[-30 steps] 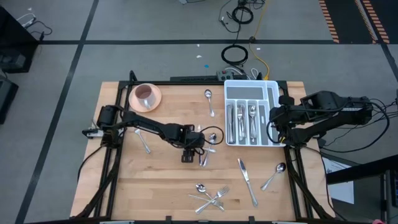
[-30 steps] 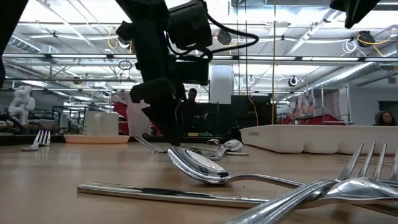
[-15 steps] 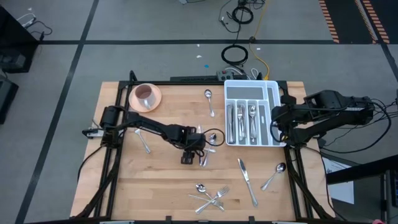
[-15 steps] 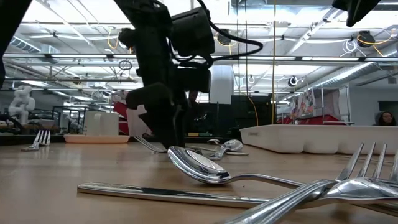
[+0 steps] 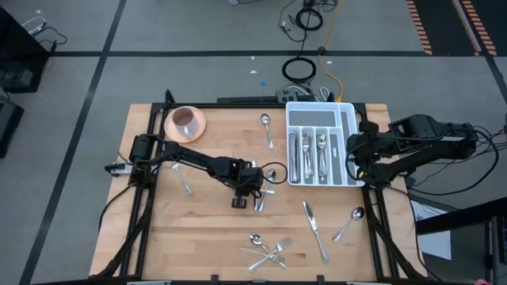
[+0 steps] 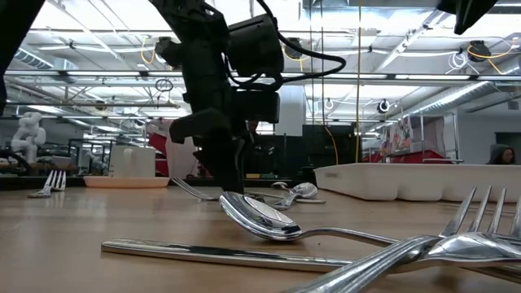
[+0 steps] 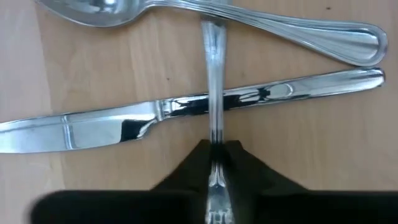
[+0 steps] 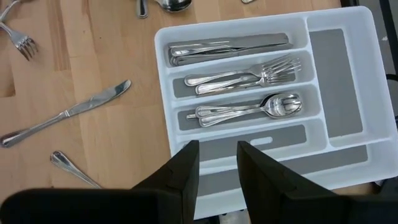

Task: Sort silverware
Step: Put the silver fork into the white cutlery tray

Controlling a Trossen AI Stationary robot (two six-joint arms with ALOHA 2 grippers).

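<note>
Left wrist view shows the left gripper (image 7: 214,163) pinched on a fork handle (image 7: 213,93) lying across a knife (image 7: 186,115) mid-table, so it's the pick-up step. Next it probably needs a straight lift toward the tray (image 5: 346,111), where the right gripper (image 8: 217,165) waits, fingers apart and empty

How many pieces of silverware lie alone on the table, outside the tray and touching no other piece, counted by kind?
Spoons: 2
Knives: 1
Forks: 1
Total: 4
</note>
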